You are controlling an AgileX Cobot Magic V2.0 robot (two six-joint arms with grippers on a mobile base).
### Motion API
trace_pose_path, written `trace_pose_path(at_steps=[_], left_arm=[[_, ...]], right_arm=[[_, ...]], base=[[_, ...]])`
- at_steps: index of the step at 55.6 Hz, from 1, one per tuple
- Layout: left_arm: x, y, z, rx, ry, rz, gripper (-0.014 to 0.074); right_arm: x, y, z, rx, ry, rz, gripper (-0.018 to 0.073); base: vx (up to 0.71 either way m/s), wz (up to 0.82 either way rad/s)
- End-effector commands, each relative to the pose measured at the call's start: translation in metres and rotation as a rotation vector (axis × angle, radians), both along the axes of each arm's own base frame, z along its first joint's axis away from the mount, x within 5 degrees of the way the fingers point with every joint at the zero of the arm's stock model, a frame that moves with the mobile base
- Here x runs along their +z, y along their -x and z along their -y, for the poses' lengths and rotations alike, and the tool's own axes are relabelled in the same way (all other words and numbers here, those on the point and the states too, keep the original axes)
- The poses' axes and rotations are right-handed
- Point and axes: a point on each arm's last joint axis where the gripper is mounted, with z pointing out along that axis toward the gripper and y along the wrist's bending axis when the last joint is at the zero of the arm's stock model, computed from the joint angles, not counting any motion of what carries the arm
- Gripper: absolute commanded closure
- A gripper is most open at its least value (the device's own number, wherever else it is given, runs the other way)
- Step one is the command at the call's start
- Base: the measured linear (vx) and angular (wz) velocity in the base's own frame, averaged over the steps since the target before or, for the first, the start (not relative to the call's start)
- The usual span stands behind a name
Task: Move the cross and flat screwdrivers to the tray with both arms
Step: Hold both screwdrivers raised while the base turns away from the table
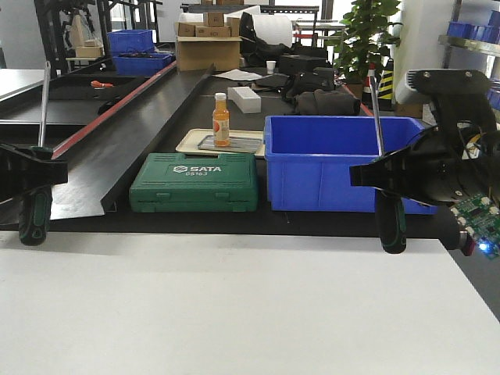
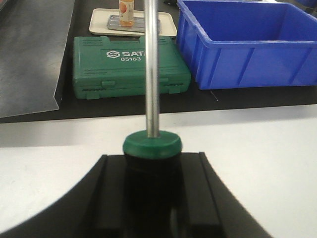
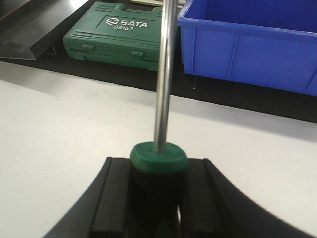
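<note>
My left gripper (image 1: 34,173) at the left edge is shut on one screwdriver (image 1: 35,215). Its black-and-green handle hangs below the jaws and its steel shaft points straight up. In the left wrist view the green collar of that screwdriver (image 2: 152,145) sits between the black pads of the left gripper (image 2: 152,166). My right gripper (image 1: 391,176) is shut on the other screwdriver (image 1: 391,223), held upright the same way; its collar (image 3: 159,156) shows in the right gripper (image 3: 158,174). Both hang above the white table (image 1: 234,312). The tips are in view but look too small, so which is cross or flat I cannot tell. The tray is out of view.
Behind the white table stand a green SATA case (image 1: 194,181) and a deep blue bin (image 1: 344,160). A beige tray (image 1: 187,144) carries an orange bottle (image 1: 221,119). A dark metal sheet (image 1: 117,141) slopes at the left. Boxes and more blue bins sit far back.
</note>
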Motion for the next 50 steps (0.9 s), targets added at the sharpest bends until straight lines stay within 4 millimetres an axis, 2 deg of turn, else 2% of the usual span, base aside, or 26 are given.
trace_pose_path(at_steps=[1,28,50], left_arm=[[0.0276,0.0075,-0.0013,0.024,0.049,0.139,0.0596],[0.0276,0.0075,-0.0013,0.024,0.049,0.139,0.0596],[0.0276,0.0082,-0.0012,0.021,0.048,0.135,0.0596]], right_arm=[[0.0315,0.0086,0.0025,-0.006,-0.042,0.167,0.0567],[0.0314,0.0087,0.0026,-0.006,-0.042,0.166,0.0567],[0.0314,0.0087,0.0026,-0.006,-0.042,0.166,0.0567]], base=[[-0.22,0.04],[-0.25,-0.09],[-0.25,-0.38]])
